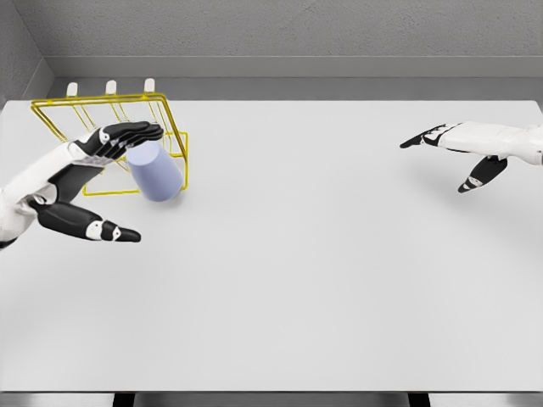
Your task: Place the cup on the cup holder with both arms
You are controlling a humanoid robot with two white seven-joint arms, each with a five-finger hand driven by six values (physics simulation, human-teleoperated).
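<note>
The cup (pixel 154 171) is pale lavender, the wire rack (pixel 174 127) bright yellow (its three pegs white). Both hands (pixel 102 182) (pixel 462 148) are white with black fingers; the table (pixel 322 271) is plain light grey.

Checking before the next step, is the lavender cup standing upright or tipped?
Standing: the cup is next to the yellow wire holder, its rounded end toward the camera.

One cup (pixel 154 171), one cup holder (pixel 176 127), two hands.

I see bright, even light from overhead; soft faint shadows lie on the table (pixel 322 288); render sharp throughout.
</note>
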